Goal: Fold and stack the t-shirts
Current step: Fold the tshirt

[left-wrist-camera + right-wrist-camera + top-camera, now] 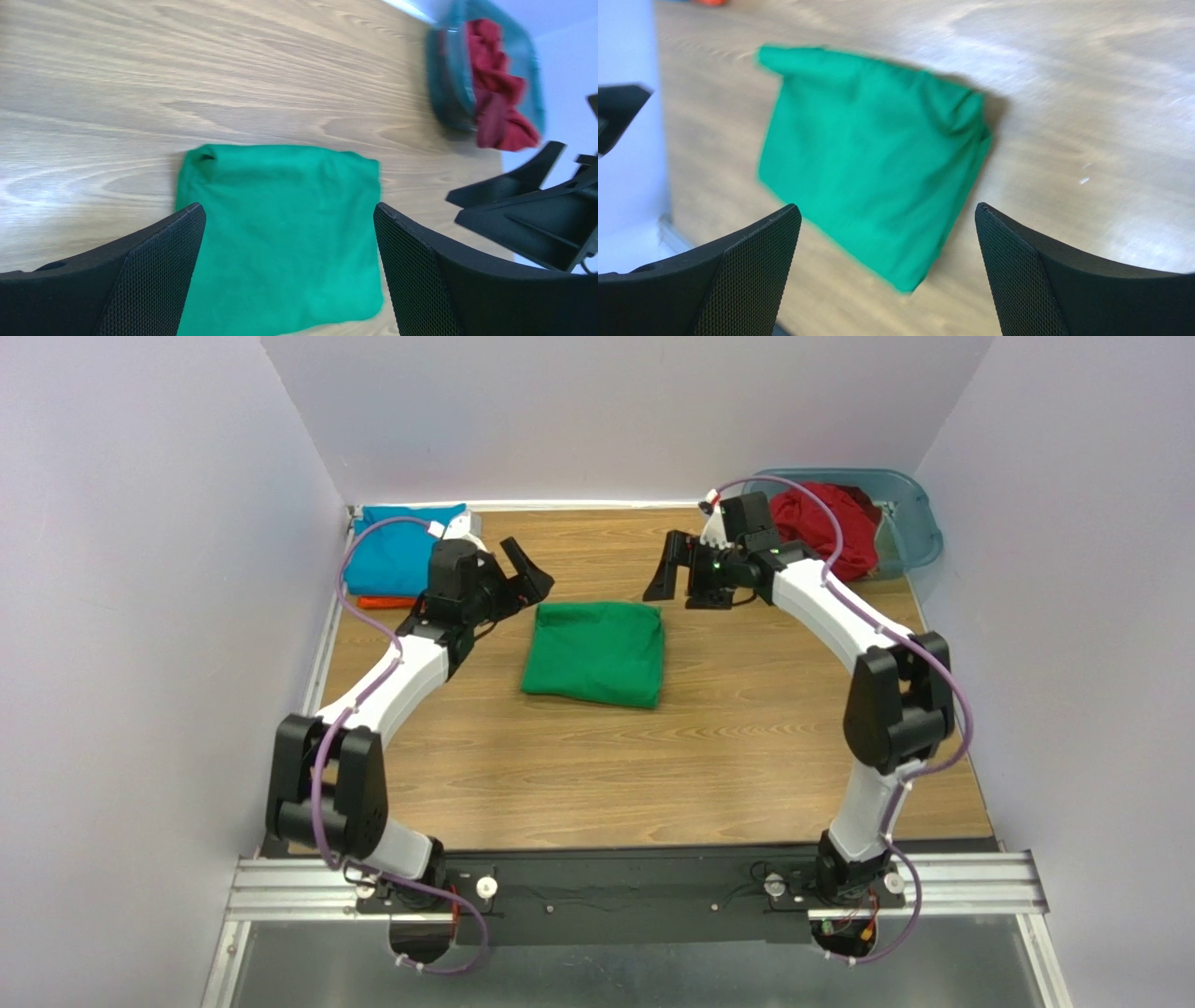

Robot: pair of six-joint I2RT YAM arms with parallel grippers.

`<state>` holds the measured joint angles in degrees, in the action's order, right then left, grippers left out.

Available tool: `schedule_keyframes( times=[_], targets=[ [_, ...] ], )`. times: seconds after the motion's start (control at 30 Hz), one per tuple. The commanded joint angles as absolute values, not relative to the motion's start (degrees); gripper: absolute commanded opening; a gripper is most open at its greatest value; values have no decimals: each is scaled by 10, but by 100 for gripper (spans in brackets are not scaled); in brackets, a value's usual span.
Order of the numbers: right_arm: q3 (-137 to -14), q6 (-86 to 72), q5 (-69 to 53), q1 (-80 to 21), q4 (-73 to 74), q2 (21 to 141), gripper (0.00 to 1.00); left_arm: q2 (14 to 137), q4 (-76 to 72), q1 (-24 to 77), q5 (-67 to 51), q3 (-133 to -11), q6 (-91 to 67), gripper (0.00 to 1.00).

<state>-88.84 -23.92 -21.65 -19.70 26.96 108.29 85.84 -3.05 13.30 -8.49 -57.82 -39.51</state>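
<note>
Where the wooden table [730, 756] reaches its back left corner, you have a folded teal-blue cotton t-shirt [400, 549] lying flat. An orange t-shirt [379, 601] shows only as a thin strip at its near edge. Just right of that pile, your left fingers [151, 276] hang over the table, spread wide apart and holding nothing.

In the middle of the table lies the bright green cotton t-shirt [595, 653], folded into a roughly square packet with slightly rumpled edges. It rests flat on the wood, between the two arms and touching neither. Your left wrist camera looks down on it through the gap between the fingers. The right wrist camera sees it from the other side, though that view is blurred.

Beyond the green shirt's far right corner, your right fingers [745, 276] are also well apart and empty, held above the table.

At the back right corner stands the translucent blue-grey plastic tub [912, 525], and a crumpled dark red t-shirt [828, 515] is heaped inside it, unfolded.
</note>
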Motion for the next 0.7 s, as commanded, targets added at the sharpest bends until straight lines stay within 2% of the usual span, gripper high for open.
schedule_keyframes(
  times=[0.0,0.23,0.67],
  targets=[
    [-853,-232,-274,-220,262,1054,100,833,-65,153,-111,-548,-396,97],
    [-860,-236,-286,-250,247,1081,100,925,-79,158,-192,-605,-381,97],
    [-957,-214,-266,-250,248,1201,100,1105,-69,158,-203,-743,-368,97]
  ],
)
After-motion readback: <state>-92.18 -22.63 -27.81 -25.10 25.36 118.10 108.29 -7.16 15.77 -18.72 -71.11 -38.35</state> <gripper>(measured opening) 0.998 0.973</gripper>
